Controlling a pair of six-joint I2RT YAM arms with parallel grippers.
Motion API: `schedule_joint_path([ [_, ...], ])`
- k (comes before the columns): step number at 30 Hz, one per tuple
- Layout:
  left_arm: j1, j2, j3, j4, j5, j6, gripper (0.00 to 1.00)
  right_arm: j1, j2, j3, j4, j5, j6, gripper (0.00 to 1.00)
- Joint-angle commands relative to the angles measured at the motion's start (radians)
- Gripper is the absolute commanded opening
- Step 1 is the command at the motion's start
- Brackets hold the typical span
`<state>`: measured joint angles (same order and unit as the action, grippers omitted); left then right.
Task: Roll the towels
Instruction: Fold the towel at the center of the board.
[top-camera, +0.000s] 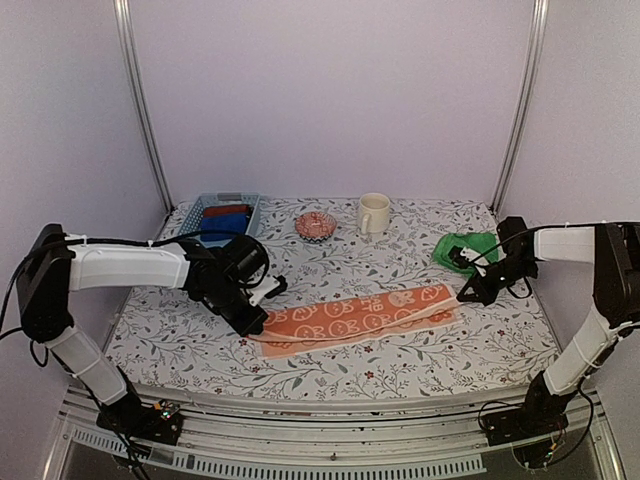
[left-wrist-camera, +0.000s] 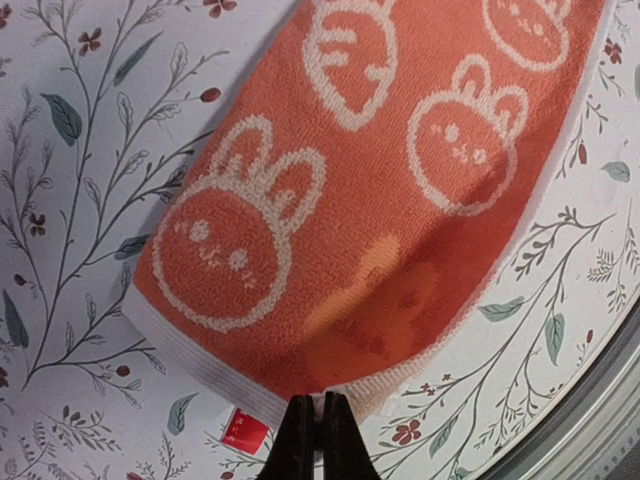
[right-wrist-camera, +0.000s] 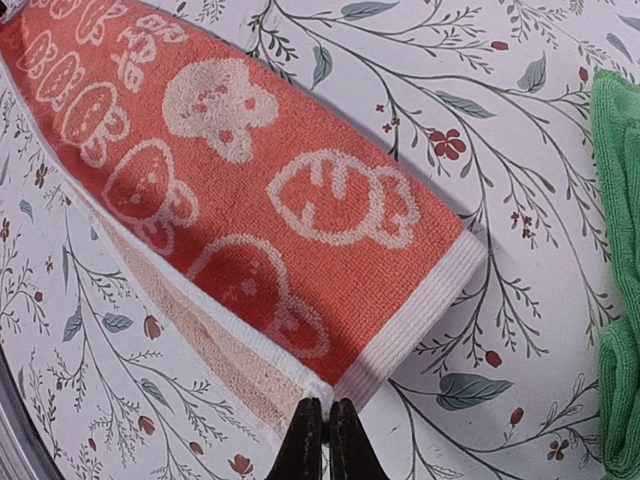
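Observation:
An orange towel (top-camera: 360, 318) with white rabbit prints lies stretched across the flowered table, folded lengthwise. My left gripper (top-camera: 262, 318) is shut on its left end; in the left wrist view the black fingertips (left-wrist-camera: 318, 440) pinch the pale edge of the towel (left-wrist-camera: 360, 200) beside a red label (left-wrist-camera: 243, 432). My right gripper (top-camera: 466, 293) is shut on the right end, its fingertips (right-wrist-camera: 325, 440) pinching a corner of the towel (right-wrist-camera: 260, 190). A bright green towel (top-camera: 462, 248) lies crumpled behind the right gripper and shows as the green towel (right-wrist-camera: 622, 280) at the right edge of the right wrist view.
A blue basket (top-camera: 250, 203) holding blue and dark red cloth rolls stands at the back left. A small patterned bowl (top-camera: 315, 225) and a cream mug (top-camera: 373, 212) stand at the back middle. The table's near edge (top-camera: 330, 395) runs along the front.

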<state>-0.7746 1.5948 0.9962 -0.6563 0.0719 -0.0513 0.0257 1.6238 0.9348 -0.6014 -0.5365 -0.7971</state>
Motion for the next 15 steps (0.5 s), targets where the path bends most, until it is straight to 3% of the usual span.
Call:
schedule_joint_path([
  [1, -0.023, 0.028, 0.008, -0.045, 0.006, 0.015, 0.0, -0.004, -0.015, -0.031, -0.008, -0.006, -0.04, 0.04],
  [15, -0.052, 0.026, -0.016, -0.042, 0.024, 0.019, 0.0, -0.004, -0.007, -0.1, 0.024, 0.022, -0.097, 0.05],
])
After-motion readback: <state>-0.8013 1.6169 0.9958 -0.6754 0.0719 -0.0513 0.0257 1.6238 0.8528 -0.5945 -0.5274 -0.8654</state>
